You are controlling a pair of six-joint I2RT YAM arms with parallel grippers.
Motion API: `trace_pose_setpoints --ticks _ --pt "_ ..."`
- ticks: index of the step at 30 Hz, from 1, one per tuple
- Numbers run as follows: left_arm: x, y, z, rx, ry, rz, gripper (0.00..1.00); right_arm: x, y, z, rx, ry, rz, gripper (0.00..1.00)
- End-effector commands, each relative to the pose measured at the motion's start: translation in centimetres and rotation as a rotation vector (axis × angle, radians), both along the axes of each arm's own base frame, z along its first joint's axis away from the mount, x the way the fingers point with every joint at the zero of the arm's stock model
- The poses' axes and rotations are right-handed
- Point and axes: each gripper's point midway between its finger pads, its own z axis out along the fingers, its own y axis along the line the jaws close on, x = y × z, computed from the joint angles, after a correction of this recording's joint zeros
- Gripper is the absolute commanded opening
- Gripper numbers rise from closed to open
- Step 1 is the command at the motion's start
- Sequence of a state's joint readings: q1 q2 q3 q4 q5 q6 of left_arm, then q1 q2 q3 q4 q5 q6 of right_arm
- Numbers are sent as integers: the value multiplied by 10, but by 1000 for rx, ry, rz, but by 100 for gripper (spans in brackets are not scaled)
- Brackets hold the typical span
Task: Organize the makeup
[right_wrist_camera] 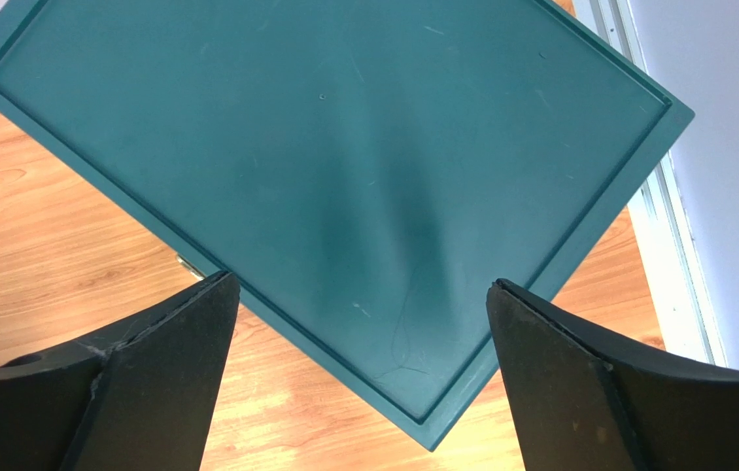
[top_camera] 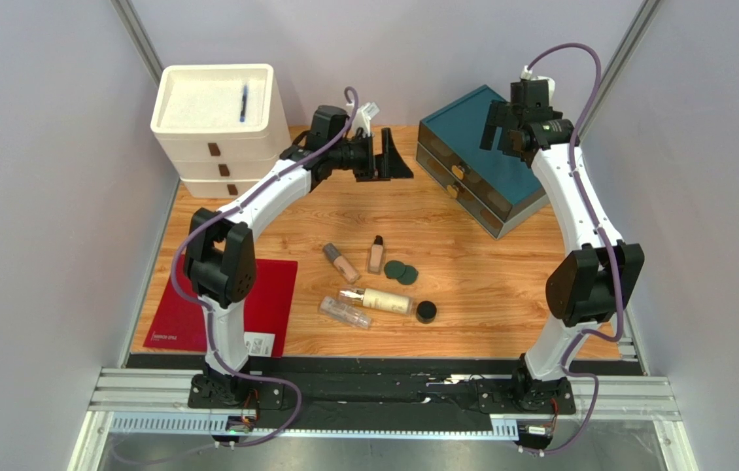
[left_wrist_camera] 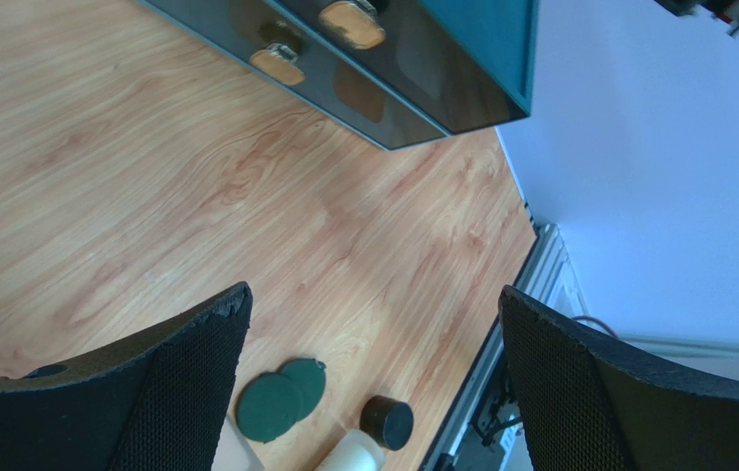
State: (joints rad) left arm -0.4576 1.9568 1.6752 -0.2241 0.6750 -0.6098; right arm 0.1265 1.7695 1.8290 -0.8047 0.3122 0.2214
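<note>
The makeup lies in the middle of the table: two beige foundation bottles (top_camera: 341, 263) (top_camera: 375, 254), two dark-green discs (top_camera: 401, 271), a cream gold-necked bottle (top_camera: 378, 299), a clear bottle (top_camera: 345, 313) and a black round jar (top_camera: 426, 312). My left gripper (top_camera: 391, 157) is open and empty, high over the back of the table, well away from the makeup. Its wrist view (left_wrist_camera: 374, 291) shows the overlapping discs (left_wrist_camera: 283, 397), the jar (left_wrist_camera: 386, 422) and the end of the cream bottle (left_wrist_camera: 349, 453) far below. My right gripper (top_camera: 503, 132) (right_wrist_camera: 362, 281) is open and empty above the teal drawer box.
A teal drawer box (top_camera: 481, 162) (right_wrist_camera: 344, 167) stands at the back right, its drawers shut, with knobs (left_wrist_camera: 351, 24) facing the middle. A white drawer unit (top_camera: 211, 128) at the back left has a blue pen (top_camera: 243, 102) on top. A red mat (top_camera: 216, 304) lies front left.
</note>
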Motion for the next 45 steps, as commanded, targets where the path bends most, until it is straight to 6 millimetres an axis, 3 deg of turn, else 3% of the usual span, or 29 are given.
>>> trace_pose_setpoints --ticks 1,2,3,4,5,7,9,14,18,19,22,23,25,26,34,35,39,45 --pt "-14 -28 70 17 -290 -111 100 -4 -10 10 39 -17 -9 100" --pt "-32 -32 48 164 -294 -170 100 -4 -11 9 48 -19 -18 100" --pt "-35 -37 48 235 -330 -190 100 -4 -15 7 59 -13 -23 100" --pt "-18 -39 57 328 -423 -149 100 -4 -17 5 66 -10 -30 100" --pt "-32 -46 46 386 -394 -183 100 -5 -17 2 77 -4 -34 100" --pt "-26 -58 47 425 -428 -180 100 -5 -18 -1 96 1 -38 100" --pt "-32 -70 43 416 -421 -200 100 -5 -21 -4 113 8 -45 100" --pt "-20 -82 24 372 -307 -85 100 -2 -28 -9 161 12 -69 98" --pt "-9 -90 20 252 -155 -39 97 8 -18 -11 202 14 -33 93" --pt "-4 -93 12 226 -109 -36 96 10 -13 -13 211 19 -8 87" --pt "11 -103 12 102 -21 -4 93 21 -7 -13 236 6 22 58" --pt "14 -105 10 78 1 -1 93 22 -6 -15 238 14 23 31" --pt "22 -111 5 29 54 12 93 26 -5 -22 242 35 30 5" --pt "25 -113 5 10 64 15 93 26 -5 -25 242 43 25 0" --pt "43 -137 -7 -176 217 30 91 22 -7 -31 229 59 22 0" --pt "45 -138 -10 -180 235 37 90 22 -21 -33 233 59 -6 0" --pt "53 -141 -30 -191 306 86 88 19 -22 -39 243 74 -6 0" --pt "64 -144 -33 -232 317 111 82 13 -26 -43 245 81 -8 0"
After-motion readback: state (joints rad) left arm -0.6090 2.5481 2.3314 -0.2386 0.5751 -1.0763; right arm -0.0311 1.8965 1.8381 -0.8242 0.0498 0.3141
